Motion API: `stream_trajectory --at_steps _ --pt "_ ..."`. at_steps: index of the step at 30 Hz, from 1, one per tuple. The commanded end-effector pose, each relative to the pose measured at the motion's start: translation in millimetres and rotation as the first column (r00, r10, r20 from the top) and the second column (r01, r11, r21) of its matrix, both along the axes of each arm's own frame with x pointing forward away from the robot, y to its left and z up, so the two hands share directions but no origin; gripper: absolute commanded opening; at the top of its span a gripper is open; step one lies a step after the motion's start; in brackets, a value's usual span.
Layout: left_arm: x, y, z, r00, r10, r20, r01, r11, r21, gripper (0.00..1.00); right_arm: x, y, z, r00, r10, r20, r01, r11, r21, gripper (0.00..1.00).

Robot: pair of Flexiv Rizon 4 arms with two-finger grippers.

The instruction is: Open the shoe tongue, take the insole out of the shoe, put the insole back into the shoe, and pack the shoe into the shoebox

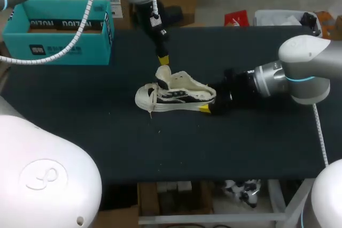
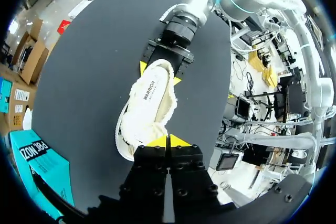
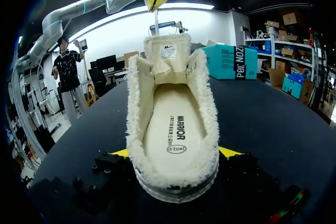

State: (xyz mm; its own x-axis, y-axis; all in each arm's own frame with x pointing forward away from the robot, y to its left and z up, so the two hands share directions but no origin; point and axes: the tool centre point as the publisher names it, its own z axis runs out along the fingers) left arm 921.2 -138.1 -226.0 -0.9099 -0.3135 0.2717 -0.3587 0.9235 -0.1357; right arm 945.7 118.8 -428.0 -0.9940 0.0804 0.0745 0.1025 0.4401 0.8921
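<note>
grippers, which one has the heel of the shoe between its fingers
The right gripper, in from the right side: its yellow tips press the heel of the shoe from both sides. The left gripper is shut, up by the tongue.

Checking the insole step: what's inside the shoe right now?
The insole lies flat inside the shoe. Its toe end is hidden beneath the raised tongue.

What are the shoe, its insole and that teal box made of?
The shoe looks like off-white canvas, its edges frayed and fuzzy. The insole seems smooth matte fabric or foam, printed. The shoebox is probably teal cardboard: flat folded walls.
</note>
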Motion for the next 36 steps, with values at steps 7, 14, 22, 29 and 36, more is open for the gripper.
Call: stream_trajectory --at_steps 7,14,22,29,36 --pt "16.6 -24 -44.2 0.949 -0.31 -0.053 0.314 0.941 0.126 0.0 0.9 -1 -4 1.0 0.001 -0.001 -0.001 1.0 0.002 0.0" --pt "16.5 -30 -71.8 0.923 -0.384 -0.036 0.386 0.915 0.122 0.0 0.9 -1 -4 1.0 0.001 -0.001 -0.001 1.0 0.002 0.0" --pt "20.5 -30 -99.4 0.911 -0.412 -0.015 0.411 0.908 0.083 0.0 0.9 -1 -4 1.0 0.001 -0.001 -0.001 1.0 0.002 0.0" --pt "17.1 -30 -120.4 0.896 -0.444 0.014 0.442 0.895 0.067 0.0 0.9 -1 -4 1.0 0.001 -0.001 -0.001 1.0 0.002 0.0" --pt "8.2 -33 -136.8 0.884 -0.466 0.028 0.463 0.883 0.079 0.0 0.9 -1 -4 1.0 0.001 -0.001 -0.001 1.0 0.002 0.0"
